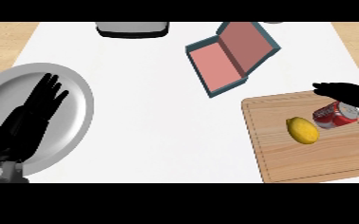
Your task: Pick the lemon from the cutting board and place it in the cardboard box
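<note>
Head view: nothing done yet. Lemon (302, 130) sits on the cutting board (294, 163), lower right, just beside a red can (335, 115) standing upright. No hand on it.

Right hand (339, 90) comes in from the right edge, above the can at the board's far edge. Only a dark shape shows, so can't tell whether the fingers are curled or straight. It holds nothing as far as visible.

Left hand (38, 105) rests over the grey plate (79, 90) at left, fingers straight and slightly spread, idle.

Box (231, 57) is open, top centre, well apart from the board. Pinkish inside, nothing in it. Plate has nothing on it either.

Left to do: the whole job, i.e. grasp, lift, carry to box, release.
</note>
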